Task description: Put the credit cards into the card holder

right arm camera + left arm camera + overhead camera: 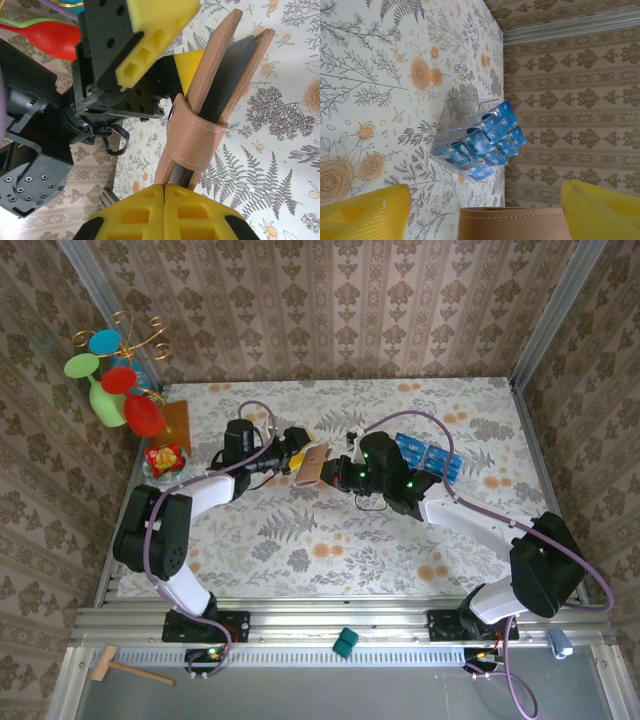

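The card holder (313,465), a pinkish-brown wallet with a dark lining, hangs above the table's middle between both arms. My right gripper (165,189) is shut on its lower end, and the two flaps (210,115) stand slightly parted under a strap. My left gripper (486,210) is open. Its yellow fingers (365,212) stand either side of the holder's edge (515,225) with a gap on one side. The blue credit cards (485,142) stand in a clear plastic tray (445,145) beyond it, seen at the back right in the top view (430,458).
A toy with coloured discs (115,375) stands at the back left, with an amber square (175,420) and a red-yellow packet (165,458) beside it. A wooden mallet (125,668) and a teal block (345,642) lie on the front ledge. Patterned walls enclose three sides of the table.
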### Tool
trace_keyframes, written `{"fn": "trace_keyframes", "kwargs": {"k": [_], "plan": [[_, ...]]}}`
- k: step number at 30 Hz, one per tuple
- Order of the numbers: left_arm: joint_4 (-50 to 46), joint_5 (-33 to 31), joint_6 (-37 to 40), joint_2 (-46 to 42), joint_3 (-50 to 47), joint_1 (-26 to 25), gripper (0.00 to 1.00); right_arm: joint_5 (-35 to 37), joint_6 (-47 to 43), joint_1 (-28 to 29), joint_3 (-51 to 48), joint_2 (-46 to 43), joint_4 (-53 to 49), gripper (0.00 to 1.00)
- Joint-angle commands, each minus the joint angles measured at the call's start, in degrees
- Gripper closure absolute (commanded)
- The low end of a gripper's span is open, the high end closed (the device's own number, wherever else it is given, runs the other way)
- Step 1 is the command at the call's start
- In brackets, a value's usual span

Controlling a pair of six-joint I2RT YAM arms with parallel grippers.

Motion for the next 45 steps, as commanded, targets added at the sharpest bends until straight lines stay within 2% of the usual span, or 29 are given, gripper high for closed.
{"fn": "trace_keyframes", "kwargs": {"k": [1, 7, 13, 17, 29, 33, 36, 45], "plan": [[8.6, 2.2, -5.8, 1.2, -1.4, -0.1, 0.25, -0.2, 0.0, -0.2, 1.5, -1.1, 2.3, 1.00], [16.6, 2.9, -11.1, 2.5, -1.9, -0.3, 0.38, 0.3, 0.0, -0.4, -0.1, 0.0, 4.3, 1.00], [18.9, 3.1, -12.2, 2.8, -2.1, -0.4, 0.50, 0.5, 0.1, -1.2, -1.5, 0.3, 4.5, 1.00], [19.0, 3.0, -12.2, 2.5, -1.8, -0.3, 0.55, 0.7, 0.5, -1.7, -2.4, 0.7, 4.8, 1.00], [17.4, 2.9, -10.5, 1.2, -2.6, -0.4, 0.56, 1.1, 0.9, -2.0, -3.6, 1.0, 5.5, 1.00], [15.6, 2.7, -9.1, 0.5, -2.7, -0.4, 0.67, 1.2, 1.1, -2.2, -3.9, 1.0, 5.7, 1.00], [15.4, 2.5, -8.9, 0.4, -2.8, -0.4, 0.69, 1.1, 1.2, -2.2, -3.8, 1.0, 5.8, 1.00], [13.6, 1.6, -6.7, -0.9, -2.9, -0.6, 0.89, 1.1, 1.4, -2.4, -3.5, 1.8, 5.1, 1.00]]}}
